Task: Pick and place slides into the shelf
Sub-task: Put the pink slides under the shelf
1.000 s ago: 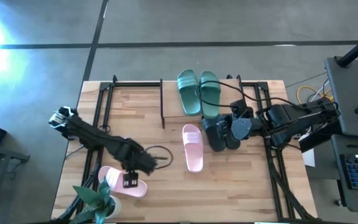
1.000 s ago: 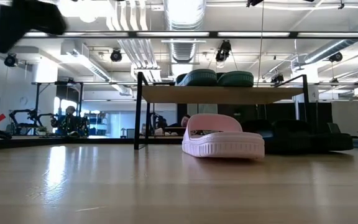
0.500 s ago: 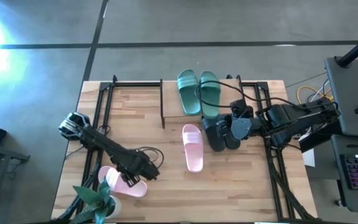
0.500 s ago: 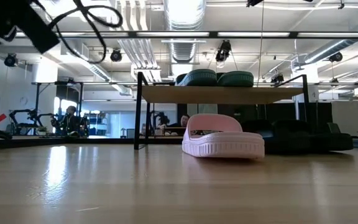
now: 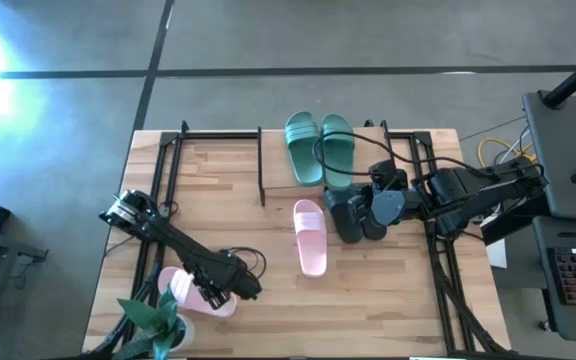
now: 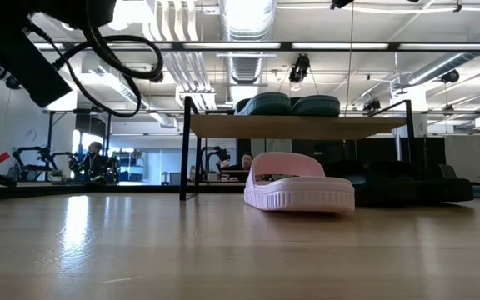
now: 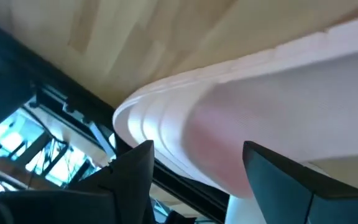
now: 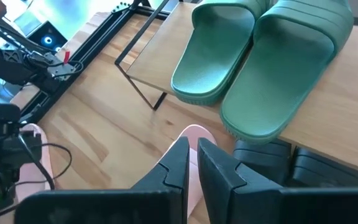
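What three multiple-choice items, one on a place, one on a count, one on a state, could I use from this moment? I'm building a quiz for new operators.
1. Where is the teal-green pair?
A. on top of the shelf
B. beside the plant
C. under the shelf

2. How many pale pink slides show in the high view?
A. one
B. two
C. three

3. How are the left gripper's fingers?
A. pressed together
B. apart above a pink slide
C. out of view

Answers:
A: the teal-green pair lies on the plank of the shelf.
B: one pink slide is mid-table, the other by the plant.
B: the left gripper has its fingers apart above the slide.
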`<state>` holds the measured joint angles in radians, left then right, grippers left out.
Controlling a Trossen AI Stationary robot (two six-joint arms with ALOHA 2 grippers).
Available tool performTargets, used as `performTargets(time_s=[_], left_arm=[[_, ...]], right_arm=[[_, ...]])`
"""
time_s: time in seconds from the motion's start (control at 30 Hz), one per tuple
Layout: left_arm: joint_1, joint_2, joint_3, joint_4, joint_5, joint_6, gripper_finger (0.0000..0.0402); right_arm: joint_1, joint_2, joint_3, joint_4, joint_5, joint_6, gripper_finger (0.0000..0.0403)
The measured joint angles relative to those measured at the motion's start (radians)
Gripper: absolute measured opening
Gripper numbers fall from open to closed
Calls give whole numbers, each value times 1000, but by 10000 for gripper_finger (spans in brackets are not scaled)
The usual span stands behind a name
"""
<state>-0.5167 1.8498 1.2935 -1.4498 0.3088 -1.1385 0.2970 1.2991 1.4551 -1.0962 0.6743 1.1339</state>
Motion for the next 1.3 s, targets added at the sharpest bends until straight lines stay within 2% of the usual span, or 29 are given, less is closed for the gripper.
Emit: performTargets(time_s=[0.1, 0.27, 0.37, 0.47, 0.73, 0.83, 0.9, 0.97, 1.1, 1.2, 1.3], left_arm=[[-6, 1, -39, 1, 3, -21, 231], [-22, 1, -117, 9, 83, -35, 230], [-29, 1, -135, 8, 88, -34, 219], [-29, 1, -134, 9, 101, -31, 181], [-29, 0, -138, 67, 88, -28, 28], [-30, -2, -124, 62, 52, -18, 8], [-30, -7, -84, 61, -7, -1, 7], [-32, -12, -14, 53, -108, 50, 3], [-65, -13, 168, 57, -477, 192, 2], [-67, -12, 259, 95, -682, 325, 1], [-47, -8, 285, 139, -854, 456, 1]], right_arm=[[0, 0, 0, 0, 0, -11, 27], [0, 0, 0, -5, 0, -25, 27], [0, 0, 0, -8, 0, -35, 27], [0, 0, 0, -8, 0, -36, 27], [0, 0, -1, -10, 4, -39, 27], [0, 0, -1, -19, 4, -38, 27], [0, 0, -1, -24, 4, -38, 27], [0, 0, -1, -27, 4, -38, 27], [0, 0, -1, -27, 4, -35, 27], [0, 0, -1, -26, 5, -35, 27], [0, 0, -1, -26, 5, -35, 27]])
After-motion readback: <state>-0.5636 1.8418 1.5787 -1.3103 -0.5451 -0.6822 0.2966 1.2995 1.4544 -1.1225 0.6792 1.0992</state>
